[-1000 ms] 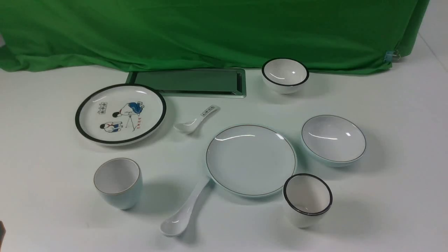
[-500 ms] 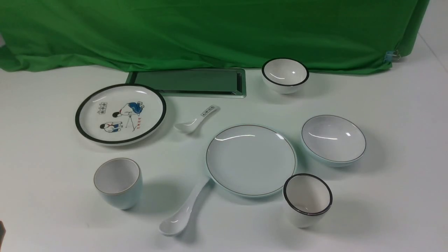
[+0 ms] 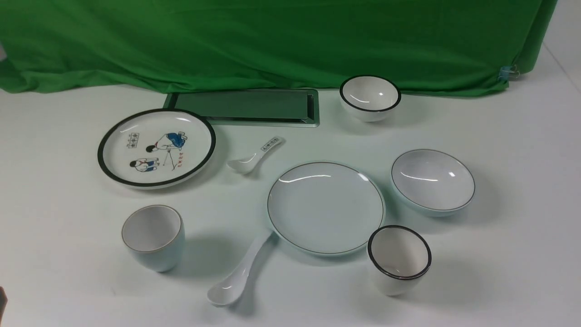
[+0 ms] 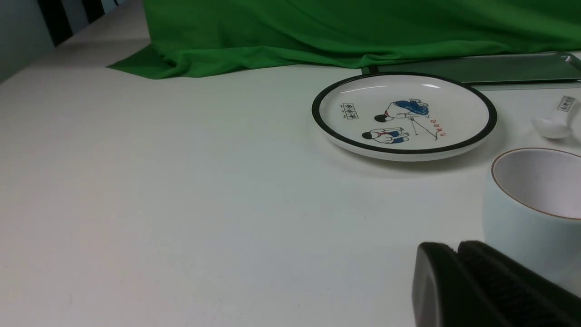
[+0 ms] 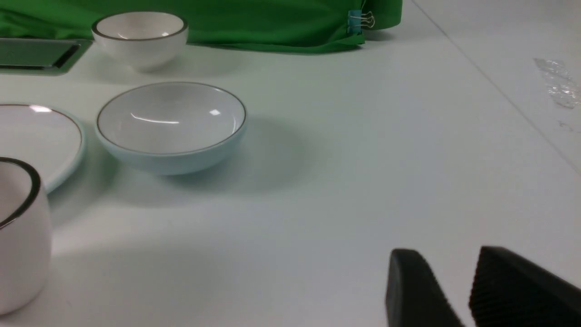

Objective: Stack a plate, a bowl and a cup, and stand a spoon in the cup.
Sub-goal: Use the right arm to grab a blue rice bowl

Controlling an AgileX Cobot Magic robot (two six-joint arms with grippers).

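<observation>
The pale blue-green plate (image 3: 324, 206) lies at the table's middle, empty. To its right sits the shallow blue-green bowl (image 3: 432, 181), also seen in the right wrist view (image 5: 170, 125). At front left the blue-green cup (image 3: 153, 236) stands upright and empty. The long white spoon (image 3: 240, 272) lies just left of the plate's front rim. My left gripper (image 4: 454, 247) is shut with nothing in it, well above the table on the near side of the cup (image 4: 535, 204). My right gripper (image 5: 447, 254) is open over bare table, well to the right of the bowl. Neither arm shows clearly in the front view.
A black-rimmed cartoon plate (image 3: 156, 147) and a small printed spoon (image 3: 254, 156) lie at back left. A black-rimmed white bowl (image 3: 370, 97) stands at the back, and a black-rimmed white cup (image 3: 399, 259) by the plate's front right. A metal tray (image 3: 247, 106) lies before the green cloth (image 3: 272, 41).
</observation>
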